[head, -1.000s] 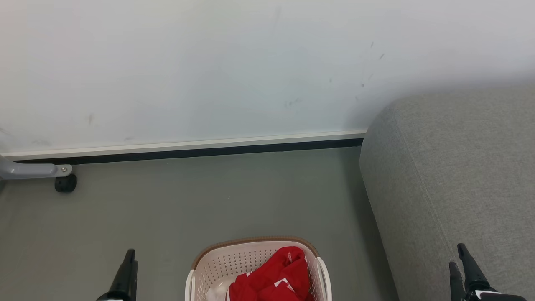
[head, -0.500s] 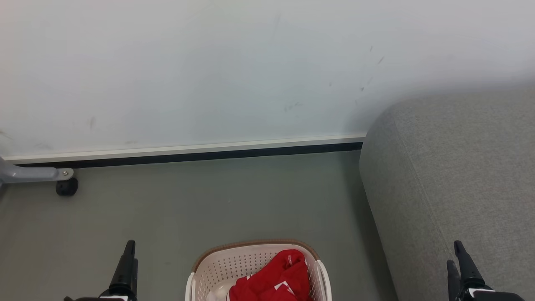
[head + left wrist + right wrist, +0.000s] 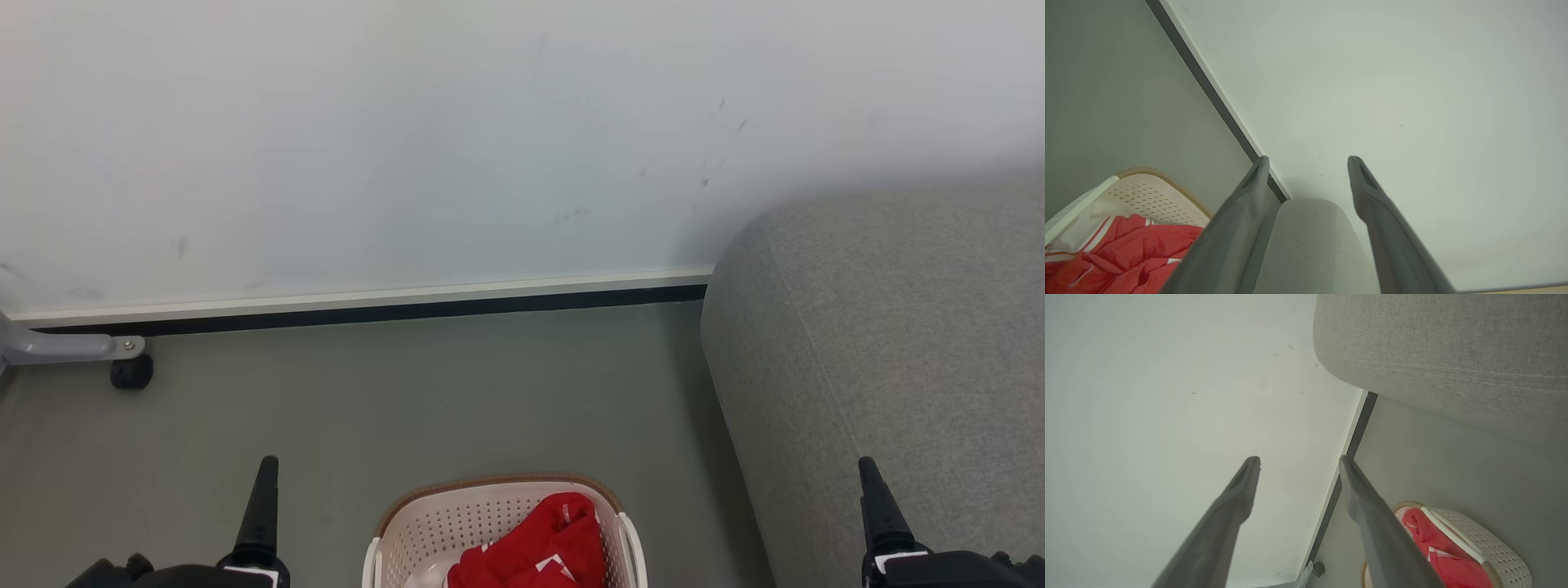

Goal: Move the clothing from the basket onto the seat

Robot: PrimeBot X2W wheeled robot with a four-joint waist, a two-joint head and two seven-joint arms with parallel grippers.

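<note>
The cream-white basket with its brown rim stands on the floor at the bottom centre of the head view. The red clothing lies bunched inside it, towards its right side. The light grey seat fills the right. My left gripper hangs left of the basket, and my right gripper hangs in front of the seat's side. Both are apart from the basket. In the left wrist view my left gripper is open and empty, with clothing at lower left. My right gripper is likewise open and empty, the basket at lower right.
A pale wall with a dark baseboard runs behind the grey floor. A grey metal leg with a black caster stands at the far left by the wall. Open floor lies between the basket and the wall.
Both grippers have opened and risen slightly in the head view, each drawing a little toward the centre. The camera has tilted a bit, shifting the whole scene downward.
</note>
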